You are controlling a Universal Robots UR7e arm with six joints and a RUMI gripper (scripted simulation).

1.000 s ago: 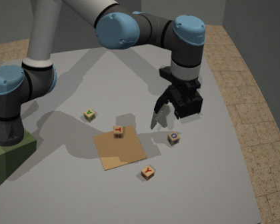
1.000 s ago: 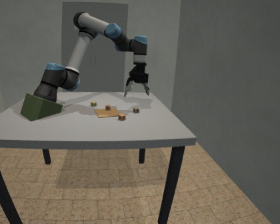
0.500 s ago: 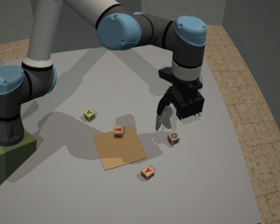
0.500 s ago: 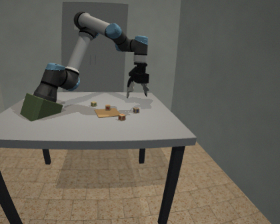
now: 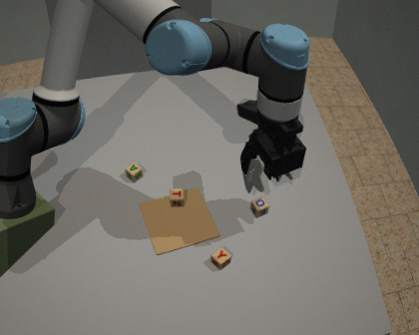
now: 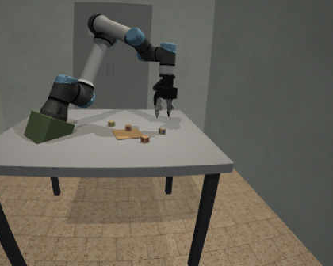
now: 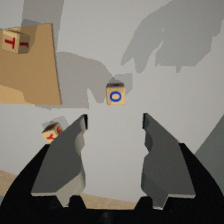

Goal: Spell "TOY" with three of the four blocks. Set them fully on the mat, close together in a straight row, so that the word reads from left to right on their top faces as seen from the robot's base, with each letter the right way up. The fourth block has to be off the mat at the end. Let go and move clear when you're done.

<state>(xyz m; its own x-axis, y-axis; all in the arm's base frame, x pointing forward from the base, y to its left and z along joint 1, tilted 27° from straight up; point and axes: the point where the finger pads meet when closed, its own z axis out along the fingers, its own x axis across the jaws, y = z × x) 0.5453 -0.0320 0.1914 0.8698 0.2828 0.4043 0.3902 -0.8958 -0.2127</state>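
The T block (image 5: 177, 197) (image 6: 128, 127) (image 7: 15, 42) sits on the orange-brown mat (image 5: 181, 229) (image 6: 128, 134) (image 7: 40, 62), at its far edge in the top view, with a red T on top. The O block (image 5: 259, 206) (image 6: 162, 131) (image 7: 115, 94), blue O up, lies off the mat to the right. The Y block (image 5: 220, 257) (image 6: 145, 139) (image 7: 52, 132), red Y up, lies off the mat's near right corner. A block with a green letter (image 5: 134, 171) (image 6: 111, 123) lies off the mat, far left. My gripper (image 5: 270, 183) (image 6: 163, 115) (image 7: 115, 115) is partly open and empty, above table height near the O block.
The arm's base stands on a green block (image 5: 23, 234) (image 6: 48, 128) at the left of the grey table (image 5: 285, 279) (image 6: 108, 156). The table's right edge lies beyond the O block in the top view. The arm casts shadows across the table and mat.
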